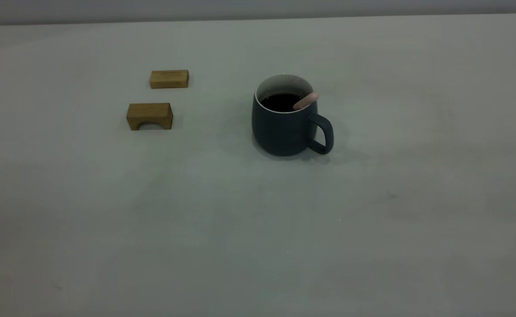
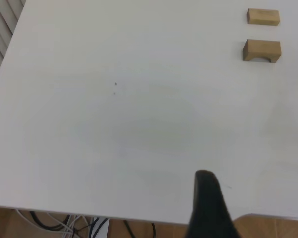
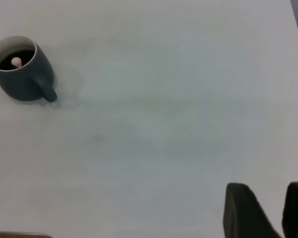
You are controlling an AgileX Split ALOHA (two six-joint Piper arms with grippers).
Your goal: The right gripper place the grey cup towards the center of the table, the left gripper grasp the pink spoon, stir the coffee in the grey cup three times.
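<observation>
1. The right gripper (image 3: 268, 210) is seen at the near table edge in its own wrist view, two dark fingers parted with pale table showing between them, nothing held.
2. Of the left gripper (image 2: 208, 208), only one dark finger is caught in its wrist view, above the table's edge; whether it is open or closed cannot be told.
3. Both arms are kept well apart from the work, judged parked.
4. The rounded slate-grey cup (image 1: 286, 116) with its loop handle is stood upright near the middle of the wide, pale grey-white table (image 1: 258, 229), handle turned toward the right arm's side.
5. Dark glossy coffee (image 1: 280, 102) is held inside, and the slim pink-handled spoon (image 1: 306, 101) is left leaning against the rim, its bowl submerged, apparently released after stirring.
6. Two small wooden blocks (image 1: 150, 116) are set aside toward the left arm, clear of the cup.
</observation>
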